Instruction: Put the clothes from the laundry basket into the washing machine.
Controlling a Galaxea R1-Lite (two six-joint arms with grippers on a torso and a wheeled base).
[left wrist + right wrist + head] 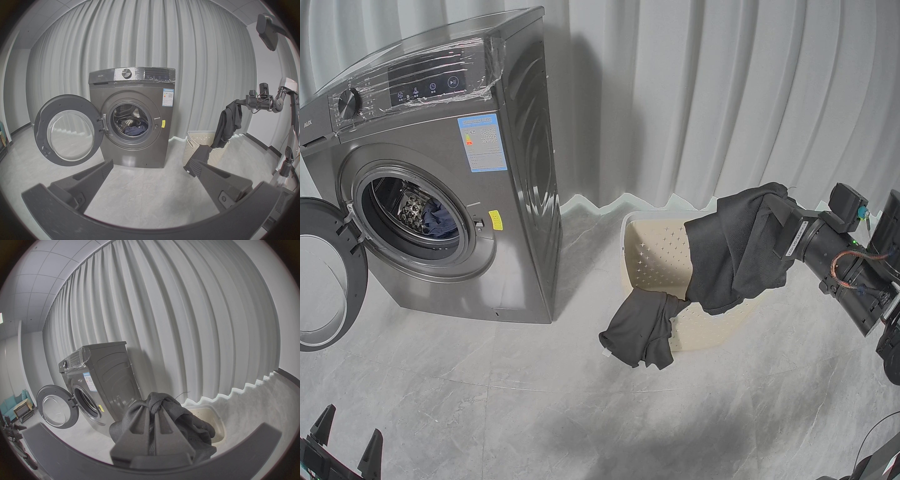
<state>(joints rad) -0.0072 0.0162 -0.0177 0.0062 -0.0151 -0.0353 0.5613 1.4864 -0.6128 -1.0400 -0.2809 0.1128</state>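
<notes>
The washing machine (pixel 444 169) stands on the floor (pixel 550 400) to my left. Its round door (pixel 325 275) is swung fully open to the side, so the drum mouth is free, and a blue cloth (pixel 439 222) already lies inside. The laundry basket (pixel 650 250) stands to the right of the machine, near the curtain (pixel 706 94) and well apart from the drum mouth. My right pincer (pixel 153 410) is closed on a dark grey garment (pixel 737 250) and holds it up above the basket. The cloth hangs down into the basket, and a dark fold (pixel 640 328) lies over the near rim and touches the floor. I cannot tell if this fold is the same garment or a second one. My left pincer (pixel 350 431) is low and near me, spread wide and holding nothing. I judge that the step in hand is lifting the garment out. The next move asks for more height, until the cloth is free of the rim, and then a carry across to the drum. Open floor lies between basket and machine, but the hanging cloth may catch on the basket rim or on the front corner of the machine.
</notes>
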